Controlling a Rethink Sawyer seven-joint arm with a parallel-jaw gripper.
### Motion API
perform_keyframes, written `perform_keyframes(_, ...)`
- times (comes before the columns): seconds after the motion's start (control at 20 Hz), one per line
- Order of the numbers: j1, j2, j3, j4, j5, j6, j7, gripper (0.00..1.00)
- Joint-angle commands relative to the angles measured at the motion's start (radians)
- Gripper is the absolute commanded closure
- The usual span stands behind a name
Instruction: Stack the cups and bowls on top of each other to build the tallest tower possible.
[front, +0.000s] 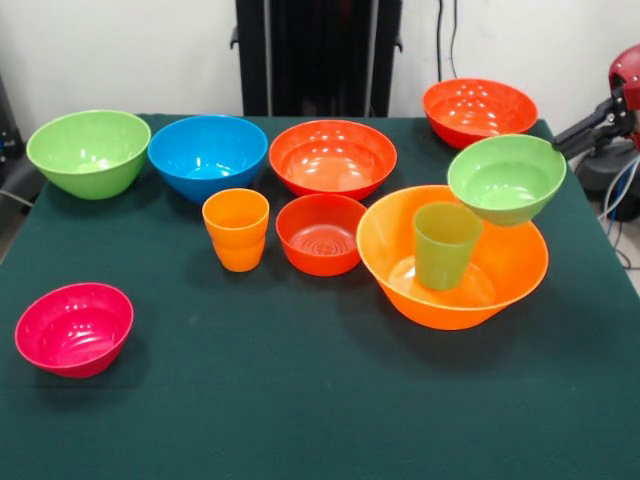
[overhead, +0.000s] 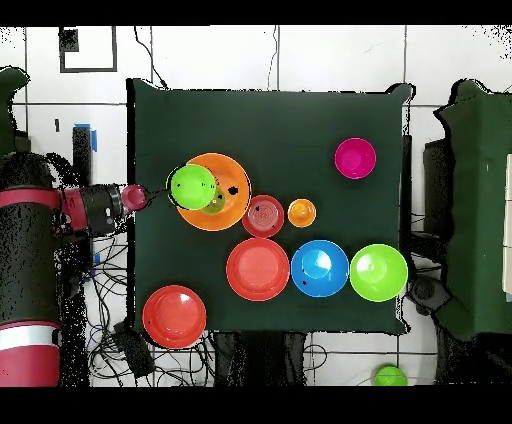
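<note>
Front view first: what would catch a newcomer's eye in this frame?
The big orange bowl near the table's right side, with a green cup standing upright inside it. Just above its rim, a small green bowl hangs tilted, held at its edge by the gripper coming in from the right. A lone pink bowl sits apart at the front left.

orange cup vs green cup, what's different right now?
Colour: the orange cup is opaque orange, the green cup translucent green. Place: the orange cup stands on the table beside the small red-orange bowl; the green cup stands inside the largest orange bowl. Overhead: nothing above the orange cup; a small green bowl hangs tilted over the green cup. Both are upright, mouth up.
</note>
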Motion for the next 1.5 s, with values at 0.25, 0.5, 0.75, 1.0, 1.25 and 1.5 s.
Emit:
perform_keyframes(0.25,-0.001,0.068,0.020,-0.132,-0.040,0.118,-0.189,1.00)
perform_keyframes(0.5,-0.005,0.096,0.008,-0.130,-0.034,0.084,-0.161,1.00)
perform_keyframes(0.75,0.001,0.106,-0.005,-0.119,-0.022,0.086,-0.154,1.00)
perform_keyframes(1.0,0.014,0.096,-0.030,-0.090,-0.033,0.072,-0.181,1.00)
perform_keyframes(1.25,0.004,0.116,-0.033,-0.117,-0.024,0.067,-0.185,1.00)
perform_keyframes(1.5,-0.002,0.108,-0.030,-0.102,-0.005,0.051,-0.167,1.00)
